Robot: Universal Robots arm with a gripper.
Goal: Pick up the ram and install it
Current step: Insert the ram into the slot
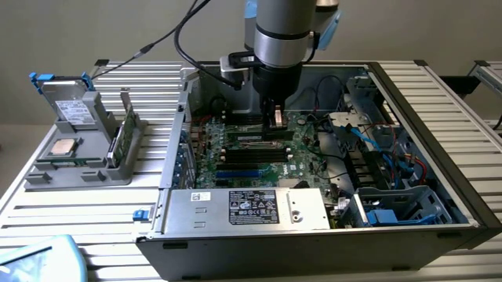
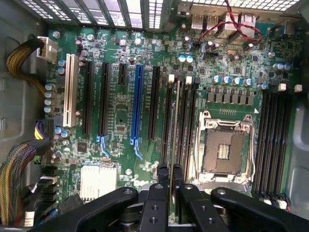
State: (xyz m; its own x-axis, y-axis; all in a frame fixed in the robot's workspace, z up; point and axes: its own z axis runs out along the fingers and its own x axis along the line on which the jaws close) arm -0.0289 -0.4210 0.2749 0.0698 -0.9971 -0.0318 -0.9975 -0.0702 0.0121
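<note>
**Gripper clenched on the ram over the memory slots**

The ram stands edge-on just beside the empty processor socket. It is probably best kept parallel to its slot and pressed straight down, evenly, without tilt.

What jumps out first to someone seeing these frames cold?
A silver-and-black robot arm reaches down into the open dark-grey metal computer case, mid-frame in the exterior view. In the wrist view its black claw is clamped on the long, thin green ram stick, edge-on along the black memory slots. On the exterior view's left, a grey plastic holder carries a square silver processor chip.
</note>
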